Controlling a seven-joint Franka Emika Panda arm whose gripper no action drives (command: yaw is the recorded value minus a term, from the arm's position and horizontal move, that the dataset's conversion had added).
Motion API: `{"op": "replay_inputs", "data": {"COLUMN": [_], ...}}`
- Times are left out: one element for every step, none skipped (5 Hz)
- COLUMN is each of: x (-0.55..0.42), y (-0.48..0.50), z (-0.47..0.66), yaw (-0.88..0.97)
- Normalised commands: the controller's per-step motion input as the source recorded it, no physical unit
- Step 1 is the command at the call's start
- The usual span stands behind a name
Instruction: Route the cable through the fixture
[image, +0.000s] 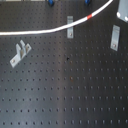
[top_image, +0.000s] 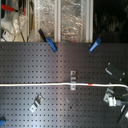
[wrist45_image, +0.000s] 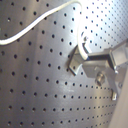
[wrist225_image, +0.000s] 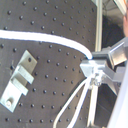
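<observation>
Cable's strung across your bench, clip sits right at it.

First exterior view: thin white cable (image: 45, 31), red band (image: 90, 17), passes the short grey fixture (image: 70, 27). Second exterior view: cable (top_image: 40, 85) runs straight, touching the fixture (top_image: 73, 79). Second wrist view: jaws pinch the cable (wrist225_image: 50, 40).

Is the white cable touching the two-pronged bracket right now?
Apart. In the first exterior view, the cable passes the bracket with a strip of bare board between them.

The cable (image: 45, 31) runs off the left and top edges in the first exterior view.
</observation>
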Motion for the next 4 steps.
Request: {"op": "replay_inputs", "data": {"x": [0.0, -0.111, -0.161, 0.01], "y": [0.0, 0.535, 0.48, 0.014], "z": [0.09, 0.11, 0.0, 0.0], "yaw": [-0.29, 0.32, 0.26, 0.0]}}
